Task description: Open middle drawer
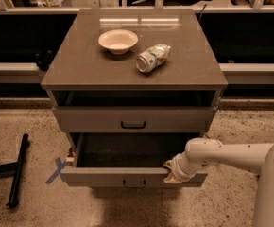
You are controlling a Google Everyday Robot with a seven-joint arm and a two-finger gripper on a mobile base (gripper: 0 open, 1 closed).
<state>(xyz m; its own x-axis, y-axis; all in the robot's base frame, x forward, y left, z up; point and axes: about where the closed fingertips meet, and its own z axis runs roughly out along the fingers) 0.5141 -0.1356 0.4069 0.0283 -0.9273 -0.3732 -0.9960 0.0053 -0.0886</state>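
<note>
We see the middle drawer (127,176) standing well out of the table (80,67), its dark inside showing beneath the first drawer (133,118). Our pincer (171,175) sits at the drawer front's top edge, near its right end. We cannot tell whether it is apart or together. A bowl (118,40) and a tipped can (152,58) lie on top.

Bowl (118,41) left of can (152,58) atop cabinet (80,66); hand (171,174) seemingly at middle drawer (104,176) right.

Prob. lab: speckled floor (250,126) w/ taped X (56,170), gripper (171,173) at middle drawer (108,176) front.
</note>
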